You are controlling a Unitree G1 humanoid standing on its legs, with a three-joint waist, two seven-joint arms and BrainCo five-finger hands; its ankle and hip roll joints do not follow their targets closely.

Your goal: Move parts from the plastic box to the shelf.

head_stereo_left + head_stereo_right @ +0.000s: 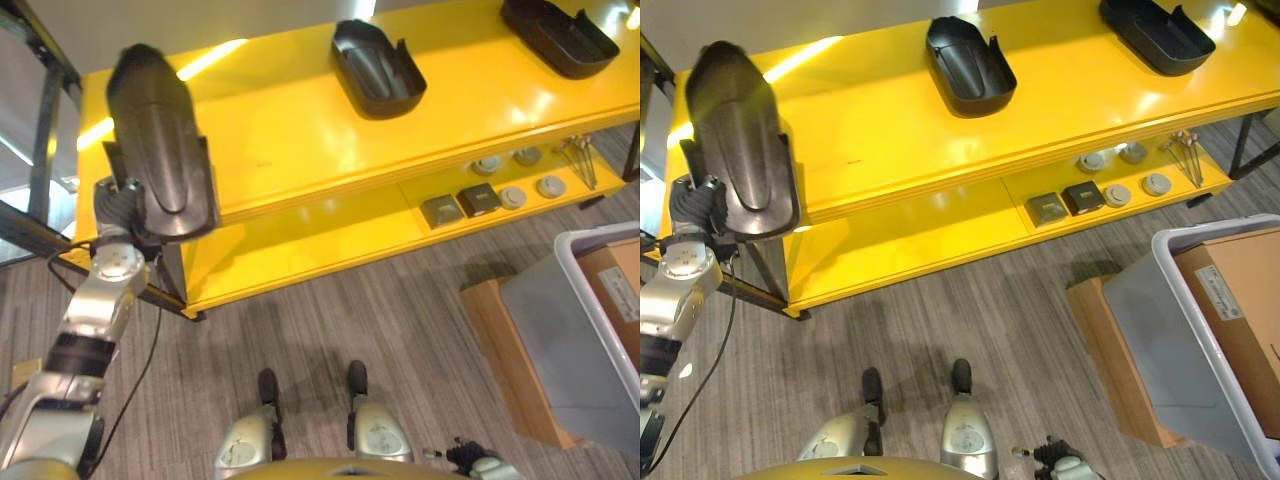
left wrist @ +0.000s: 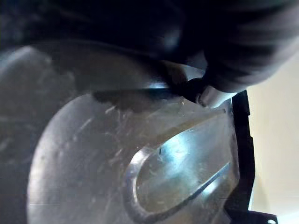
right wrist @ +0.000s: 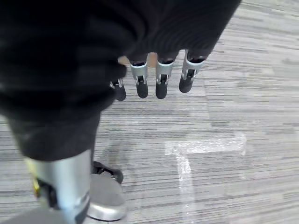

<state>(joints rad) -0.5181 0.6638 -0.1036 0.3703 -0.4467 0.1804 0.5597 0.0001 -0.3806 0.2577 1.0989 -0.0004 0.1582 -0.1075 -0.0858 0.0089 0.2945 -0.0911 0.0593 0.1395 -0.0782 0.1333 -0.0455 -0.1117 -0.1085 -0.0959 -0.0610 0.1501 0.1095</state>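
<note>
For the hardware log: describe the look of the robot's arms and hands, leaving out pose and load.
The left arm is silver-grey metal in rounded segments, with a disc-shaped joint cap and a black band lower down. The left hand has a dark ribbed cover. The right hand has the same dark ribbed cover and a row of silver fingers with dark tips.

Our left arm (image 1: 92,310) is silver-grey with a round disc joint and a black band below it. Our left hand (image 1: 118,205) wears a dark ribbed cover. Our right hand (image 3: 154,74) shows the same dark ribbed cover, with a row of silver fingers (image 3: 162,77) ending in dark tips.
</note>
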